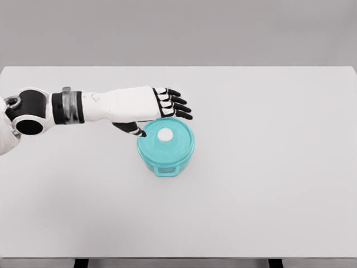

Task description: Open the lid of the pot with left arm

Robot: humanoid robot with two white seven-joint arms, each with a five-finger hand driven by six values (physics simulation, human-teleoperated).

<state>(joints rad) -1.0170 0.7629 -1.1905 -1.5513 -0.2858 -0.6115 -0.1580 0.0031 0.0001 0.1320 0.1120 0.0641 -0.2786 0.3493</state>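
A small teal pot (pixel 165 159) stands near the middle of the white table (pixel 268 167). Its teal lid (pixel 175 142) sits closed on top, with a white round knob (pixel 165 134) at its centre. My left hand (pixel 162 114) reaches in from the left and hovers over the pot's far-left rim. Its four black-tipped fingers (pixel 179 106) stretch out past the far edge of the lid, while the thumb (pixel 134 129) points down beside the lid's left edge. The hand is open and holds nothing. The knob lies free between thumb and fingers.
The table's far edge runs across the top of the view and its near edge along the bottom. No other objects stand on it.
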